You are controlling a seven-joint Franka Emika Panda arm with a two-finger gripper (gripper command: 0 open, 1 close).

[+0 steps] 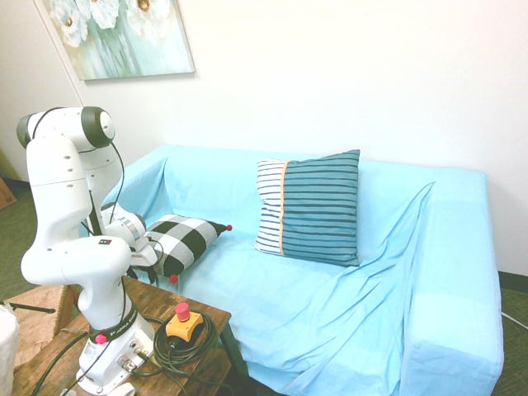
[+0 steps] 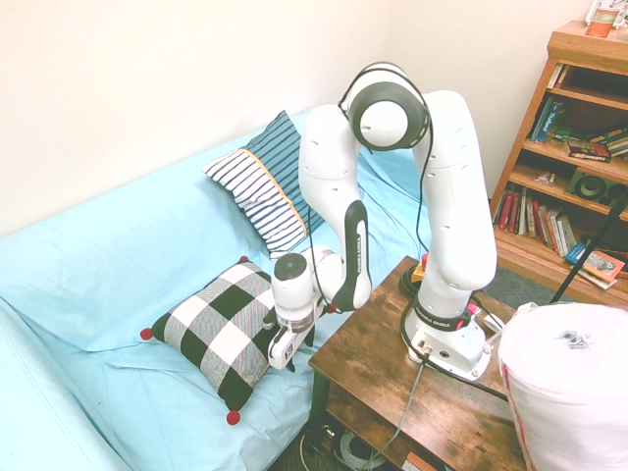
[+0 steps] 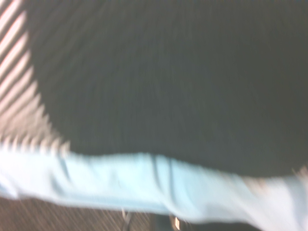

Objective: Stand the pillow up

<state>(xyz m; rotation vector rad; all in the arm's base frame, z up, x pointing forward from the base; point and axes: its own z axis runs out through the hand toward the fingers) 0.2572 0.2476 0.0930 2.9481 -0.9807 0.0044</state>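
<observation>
A: Where is the pillow (image 2: 222,334) right now?

B: It lies flat, slightly propped, on the seat of the sofa (image 1: 346,305), at the end nearest the arm and just beside the wooden tabletop (image 2: 422,392) that carries it. Its near edge reaches the front of the seat. Red pompoms mark its corners.

A: And the tool (image 2: 282,350)?

B: It is low at the pillow's near edge, pressed against the fabric on the tabletop side. It is released. The wrist view is blurred and shows only a dark check of the pillow (image 3: 163,82) very close, with pale blue sofa cover below it.

A: So which step is this?

B: I judge it the start of the lift: contact at the edge, pillow not yet upright. The next move calls for raising that near edge and tipping the pillow toward the backrest, so it can lean there as the striped cushion (image 1: 309,206) does further along.

A: Any worry?

B: The cover is loose and wrinkled, so the soft pillow may slide rather than pivot.

A: The room?

B: A flower painting (image 1: 120,33) on the white wall, a bookshelf (image 2: 569,147) to the right of the arm.
</observation>
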